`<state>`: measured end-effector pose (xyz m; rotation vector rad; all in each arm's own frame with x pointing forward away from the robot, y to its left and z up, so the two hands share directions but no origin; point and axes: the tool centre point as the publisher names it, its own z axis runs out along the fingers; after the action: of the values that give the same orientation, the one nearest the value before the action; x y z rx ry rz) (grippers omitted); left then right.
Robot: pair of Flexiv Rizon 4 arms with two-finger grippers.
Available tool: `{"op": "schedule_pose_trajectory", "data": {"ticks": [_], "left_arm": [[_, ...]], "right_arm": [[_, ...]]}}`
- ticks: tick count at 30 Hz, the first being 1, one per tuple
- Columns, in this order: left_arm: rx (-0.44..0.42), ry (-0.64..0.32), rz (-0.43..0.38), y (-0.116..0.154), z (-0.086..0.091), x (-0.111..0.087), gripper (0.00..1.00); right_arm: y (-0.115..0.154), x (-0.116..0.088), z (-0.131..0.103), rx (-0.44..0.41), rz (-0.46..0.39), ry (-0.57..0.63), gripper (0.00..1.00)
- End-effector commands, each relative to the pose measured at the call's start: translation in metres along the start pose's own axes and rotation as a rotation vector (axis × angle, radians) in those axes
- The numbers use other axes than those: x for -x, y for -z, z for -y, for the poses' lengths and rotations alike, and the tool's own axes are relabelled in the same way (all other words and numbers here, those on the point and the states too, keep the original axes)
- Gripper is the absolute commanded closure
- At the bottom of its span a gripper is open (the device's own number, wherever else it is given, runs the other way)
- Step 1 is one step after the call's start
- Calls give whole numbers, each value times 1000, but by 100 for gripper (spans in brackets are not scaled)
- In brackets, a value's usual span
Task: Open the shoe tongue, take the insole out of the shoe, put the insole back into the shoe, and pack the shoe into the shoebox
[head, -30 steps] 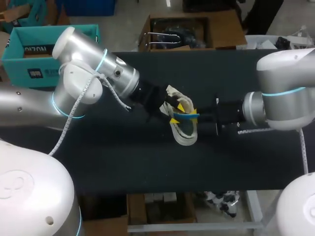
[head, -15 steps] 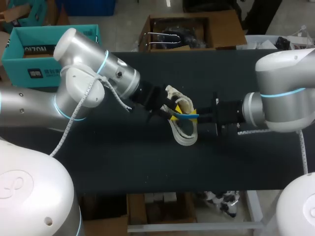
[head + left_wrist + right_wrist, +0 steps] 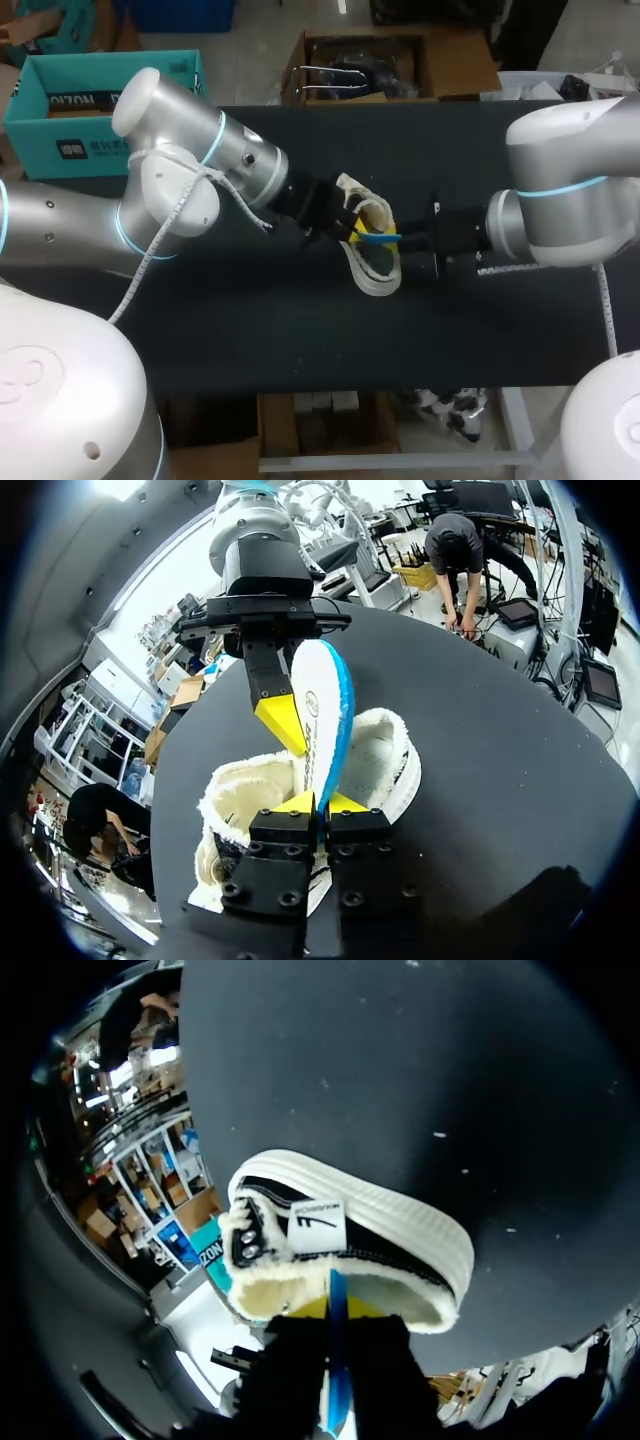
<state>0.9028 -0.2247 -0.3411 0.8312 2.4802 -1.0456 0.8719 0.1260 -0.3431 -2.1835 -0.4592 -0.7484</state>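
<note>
The shoe, with a black upper, cream sole and fleece lining, lay on the dark tabletop near its middle. The insole, white with a blue edge, was out of the shoe and held on edge directly over the shoe's opening. Whether it touched the lining could not be determined.

The left gripper was at the left side of the shoe. In the left wrist view its yellow fingertips were pressed against both faces of the insole at the near end, so it was grasping the insole.

The right gripper was at the opposite side of the shoe and held the other end of the insole. In the right wrist view the blue edge of the insole ran between its two fingers, with yellow showing on either side, so this gripper was also clamped on the insole. Beyond that gripper, the side of the shoe showed a white tab.
</note>
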Motion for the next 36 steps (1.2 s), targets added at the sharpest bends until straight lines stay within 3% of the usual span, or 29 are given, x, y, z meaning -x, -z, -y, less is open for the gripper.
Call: {"op": "schedule_pose_trajectory", "data": {"ticks": [1, 8, 12, 15, 19, 22, 28, 30, 31, 34, 36], "left_arm": [[1, 15, 0, -6, -8, 4, 100], [-25, 50, -6, -6, -15, 6, 93], [-53, 40, -25, -2, -9, 2, 69], [-93, 34, -31, 3, -3, 1, 65], [-116, 12, -42, 6, 6, -3, 69], [-123, -5, -45, 6, 13, -4, 82], [-125, -30, -73, -2, 21, -6, 76], [-119, -35, -72, -4, 22, -5, 84], [-113, -36, -70, -4, 22, -5, 100], [-105, -36, -71, -6, 20, -4, 100], [-103, -35, -70, -6, 20, -4, 100]], "right_arm": [[-9, -4, -3, 9, 22, -7, 100], [-13, -5, -12, 8, 36, -28, 100], [-12, -4, -16, 11, 36, -39, 100], [-10, -3, -18, 20, 32, -48, 100], [-10, -3, -22, 30, 32, -63, 100], [-12, -3, -25, 29, 35, -71, 100], [-13, -4, -28, 25, 33, -76, 100], [-13, -4, -28, 24, 33, -77, 100], [-12, -5, -27, 23, 34, -77, 100], [-7, -4, -22, 35, 29, -76, 100], [-3, -3, -16, 53, 23, -77, 78]]}}
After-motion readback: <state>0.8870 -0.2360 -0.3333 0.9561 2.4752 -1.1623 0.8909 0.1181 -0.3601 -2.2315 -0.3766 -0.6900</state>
